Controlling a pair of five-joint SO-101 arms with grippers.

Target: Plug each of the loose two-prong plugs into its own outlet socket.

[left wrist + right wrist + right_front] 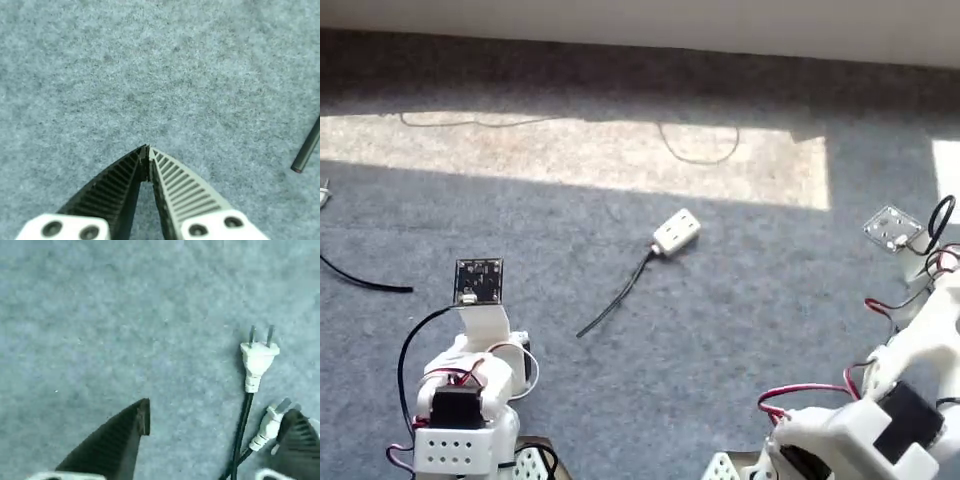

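Carpet (150, 60) below: L end effector (148, 155) closed empty, R end effector (218, 415) spread wide (plug (258, 357) near).

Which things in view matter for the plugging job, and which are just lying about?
For the job:
outlet socket on its black cord
white two-prong plug
second plug beside it

Lying about:
thin wire looping across the sunlit carpet
black cable at the high view's left edge, purpose unclear
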